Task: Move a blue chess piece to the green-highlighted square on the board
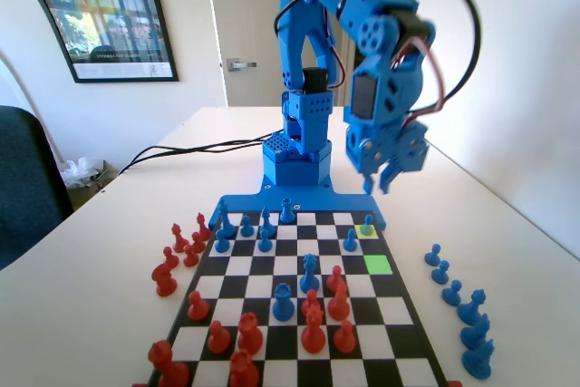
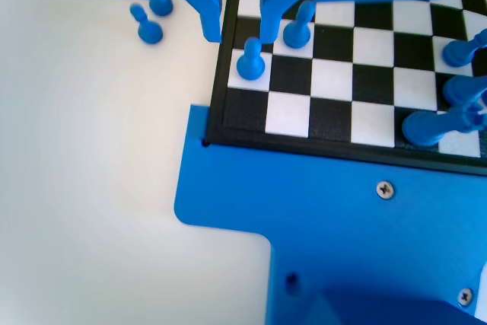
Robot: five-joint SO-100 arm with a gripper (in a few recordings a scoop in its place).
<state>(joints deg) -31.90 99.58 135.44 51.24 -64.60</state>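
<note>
In the fixed view, your end effector (image 1: 388, 178) hangs in the air above the board's (image 1: 272, 343) far right corner, jaws pointing down with nothing between them. Below it, the blue pawn (image 1: 367, 224) stands on the pale yellow square (image 1: 372, 233). The green square (image 1: 378, 265) lies 2 rows nearer the camera, bare. A row of blue pieces (image 1: 462, 310) stands on the bench (image 1: 82, 287) to the right.

In the wrist view, the end effector (image 2: 240, 32) shows 2 jaws apart, a narrow gap, empty. You see the blue pawn (image 2: 251, 61) just below them near the board's (image 2: 335, 131) left edge.
</note>
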